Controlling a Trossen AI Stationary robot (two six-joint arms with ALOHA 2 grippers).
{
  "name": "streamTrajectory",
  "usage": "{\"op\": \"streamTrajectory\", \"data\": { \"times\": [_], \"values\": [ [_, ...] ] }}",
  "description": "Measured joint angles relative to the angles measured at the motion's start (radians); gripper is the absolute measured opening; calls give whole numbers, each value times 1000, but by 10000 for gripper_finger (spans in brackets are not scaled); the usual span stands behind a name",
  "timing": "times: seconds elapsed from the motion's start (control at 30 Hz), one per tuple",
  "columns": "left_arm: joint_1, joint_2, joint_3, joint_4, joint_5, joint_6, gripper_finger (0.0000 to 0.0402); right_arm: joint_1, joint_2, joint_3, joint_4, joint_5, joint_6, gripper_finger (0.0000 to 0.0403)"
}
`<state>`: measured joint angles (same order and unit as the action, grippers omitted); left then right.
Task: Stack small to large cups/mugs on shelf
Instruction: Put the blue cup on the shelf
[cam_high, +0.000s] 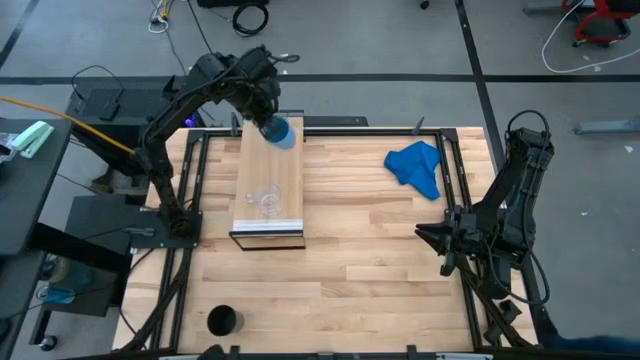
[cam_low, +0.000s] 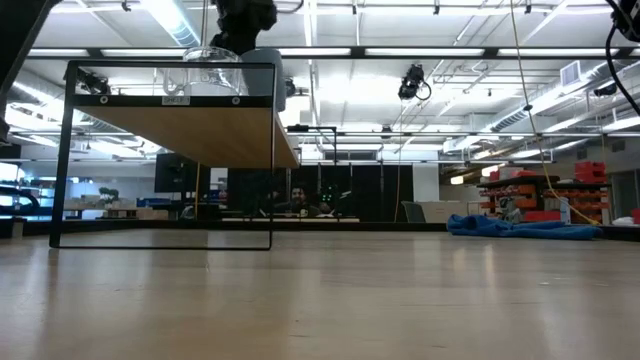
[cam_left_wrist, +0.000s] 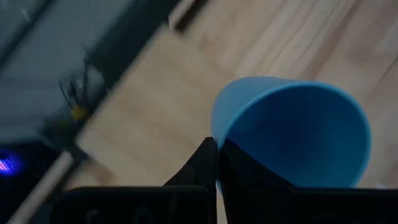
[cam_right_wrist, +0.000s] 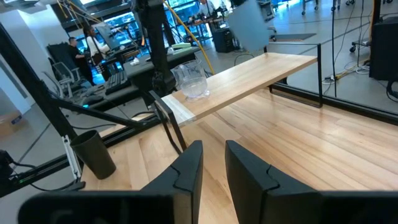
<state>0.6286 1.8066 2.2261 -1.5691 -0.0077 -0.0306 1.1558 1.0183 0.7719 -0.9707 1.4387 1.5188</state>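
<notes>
Big picture first: wide wooden desk (cam_high: 340, 250), and on its left half the shelf (cam_high: 268, 185), a long light-wood platform running front to back. Left arm reaches over the shelf's far end, left gripper (cam_high: 266, 118) w/ fingers pinching the blue cup (cam_high: 279, 131) by its rim; the left wrist view shows one finger inside the wall, cup tilted, mouth toward the camera, nothing in it. Key relation now: the clear glass cup (cam_high: 266, 199) sits on the shelf nearer the front edge, so it lies frontward from the held cup, straight along the shelf's long axis, well apart yet. It looks empty too. Left arm is clearly the nearer one for this. Right gripper (cam_high: 436, 237) waits raised at the desk's right side, fingers a little spread, holding nothing. Black cup (cam_high: 223, 320) stands alone at the front-left corner of the desk, off the shelf, empty as far as I can tell. Blue cloth (cam_high: 417, 167) lies crumpled back right, out of play. Judging by the layout, stacking isn't done: no cup nested in another so far.
</notes>
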Motion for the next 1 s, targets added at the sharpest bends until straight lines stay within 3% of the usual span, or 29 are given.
{"op": "streamTrajectory", "data": {
  "times": [0.17, 0.4, 0.67, 1.0],
  "values": [
    [-15, -118, -212, -5, 24, -37, 12, 0, 0, 0, 0, 0, 0, 75],
    [-14, -237, -344, -3, 8, -62, 10, 0, 0, 0, 0, 0, 0, 75],
    [-15, -222, -396, -1, -44, -56, 9, 0, 0, 0, 0, 0, 0, 75],
    [-23, -190, -401, -1, 30, 7, 9, 0, 0, 0, 0, 0, 0, 75]
  ]
}}
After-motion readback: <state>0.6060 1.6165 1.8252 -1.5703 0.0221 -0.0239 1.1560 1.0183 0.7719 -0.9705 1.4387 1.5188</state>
